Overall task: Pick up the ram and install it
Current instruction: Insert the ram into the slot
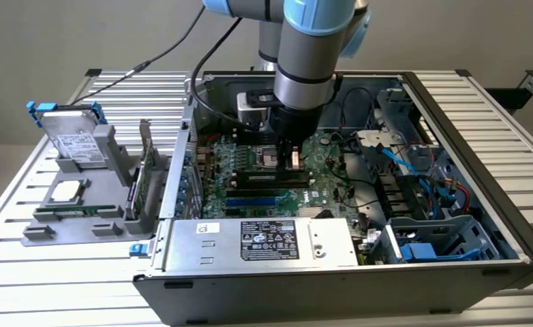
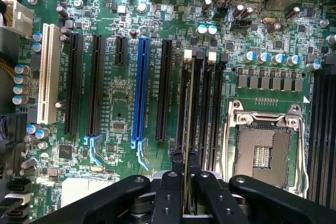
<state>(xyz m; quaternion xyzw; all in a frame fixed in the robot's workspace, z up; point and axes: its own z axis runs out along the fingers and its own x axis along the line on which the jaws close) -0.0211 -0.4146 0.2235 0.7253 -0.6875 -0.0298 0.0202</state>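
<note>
- The ram (image 2: 188,108): thin green stick seen edge-on. Probably light and stiff, yet fragile; bending or twisting would likely harm the chips and the contact edge.
- Best taken by the two flat faces, near the upper long edge and about mid-length, so that any downward push stays even. Likely a little slippery between smooth pads, so a tilt under load looks like the main risk.
- Sits pinched between the jaws of the gripper (image 2: 185,157), flat faces against the fingers (image 2: 173,182), long edge in line with the slot beneath.
- Jaws drawn in to a narrow gap, clamped on the ram and nothing else.
- Stands in or just over one of the black memory slots (image 2: 210,114), the one of that bank farthest from the empty processor socket (image 2: 262,150) and nearest the blue expansion slot (image 2: 140,87). Seated or only resting above: cannot tell.
- From outside, the gripper (image 1: 293,158) reaches straight down into the open computer case (image 1: 484,136), near the middle of the motherboard (image 1: 248,163).
- Farther out: power supply (image 1: 276,238) along the case's near edge. On the table (image 1: 30,272), beside the case at the exterior view's left, a grey tray (image 1: 57,228) with a hard drive (image 1: 71,139) and a silver processor chip (image 1: 67,191).
</note>
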